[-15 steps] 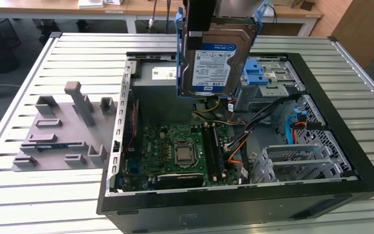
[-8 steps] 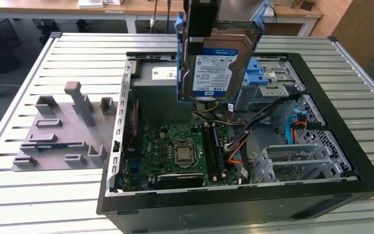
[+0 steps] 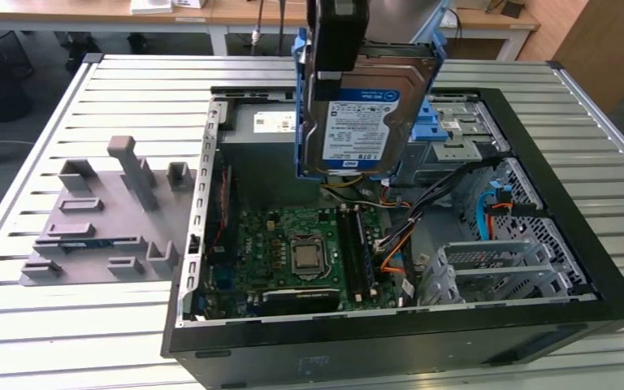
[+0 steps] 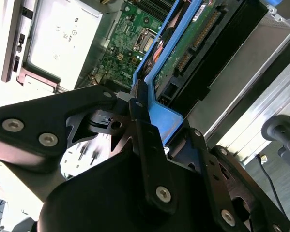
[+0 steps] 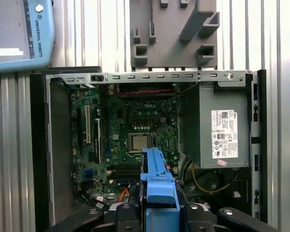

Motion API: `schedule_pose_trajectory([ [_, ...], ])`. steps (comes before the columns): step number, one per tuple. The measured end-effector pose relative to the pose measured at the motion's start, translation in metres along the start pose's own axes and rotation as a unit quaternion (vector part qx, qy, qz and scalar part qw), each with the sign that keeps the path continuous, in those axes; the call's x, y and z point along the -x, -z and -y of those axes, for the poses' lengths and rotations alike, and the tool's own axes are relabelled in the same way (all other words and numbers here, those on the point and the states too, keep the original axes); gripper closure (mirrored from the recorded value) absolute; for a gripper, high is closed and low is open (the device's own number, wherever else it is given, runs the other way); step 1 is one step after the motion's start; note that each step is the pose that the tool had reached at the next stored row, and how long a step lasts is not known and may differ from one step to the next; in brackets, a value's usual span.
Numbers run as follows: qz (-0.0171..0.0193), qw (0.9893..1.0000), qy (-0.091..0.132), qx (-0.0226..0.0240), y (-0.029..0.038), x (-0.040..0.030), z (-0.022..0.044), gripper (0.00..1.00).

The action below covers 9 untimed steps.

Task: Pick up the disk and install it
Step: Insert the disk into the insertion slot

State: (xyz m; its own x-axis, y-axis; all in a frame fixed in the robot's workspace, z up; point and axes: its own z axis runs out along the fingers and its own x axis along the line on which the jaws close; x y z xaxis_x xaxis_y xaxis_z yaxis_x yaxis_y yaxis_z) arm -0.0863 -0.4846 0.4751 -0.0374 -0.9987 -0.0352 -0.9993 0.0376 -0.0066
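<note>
- Ribbed metal table [image 3: 30, 325] takes up most of the exterior view. Office desks [image 3: 182, 12] are cut off along the far edge, and an open computer case [image 3: 572, 309] lies on its side on the table.
- The gripper [image 3: 336, 69] comes down from above the case, and the frame crops everything above its black body.
- It's clamped on the disk [image 3: 369, 114] by the blue carrier [image 3: 303, 97]. The disk hangs upright in the air over the case, label facing the exterior camera, and looks clear of the case as far as I can tell.
- The second wrist view gets what the exterior view can't: one black finger [image 4: 144, 140] pressed against the carrier's edge, plus the disk's green circuit-board side [image 4: 193, 43]. The opposite finger is lost behind the linkage there.
- The first wrist view looks straight down along the carrier, so the blue frame shows end-on and hides the drive body behind it.
- That same view lays out the motherboard [image 5: 135, 125] and the grey power supply [image 5: 217, 125] inside the case. In the exterior view the disk blocks part of the power supply.
- A drive cage [image 3: 458, 122] with blue latches sits behind the disk in the exterior view, half covered by it.
- A grey plastic fixture [image 3: 106, 219] lies on the table just beside the case, at the exterior view's left.
- A blue-edged pendant [image 5: 19, 34] is mostly cut off by the frame edge in the first wrist view.
</note>
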Motion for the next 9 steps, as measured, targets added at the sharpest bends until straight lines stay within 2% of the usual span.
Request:
schedule_pose_trajectory([
  [6, 0.0000, 1.0000, 0.000, 0.0000, 0.0003, -0.0104, 0.0004, 0.64],
  [9, 0.0000, 1.0000, 0.000, 0.0000, 0.0005, -0.0180, 0.0007, 0.64],
])
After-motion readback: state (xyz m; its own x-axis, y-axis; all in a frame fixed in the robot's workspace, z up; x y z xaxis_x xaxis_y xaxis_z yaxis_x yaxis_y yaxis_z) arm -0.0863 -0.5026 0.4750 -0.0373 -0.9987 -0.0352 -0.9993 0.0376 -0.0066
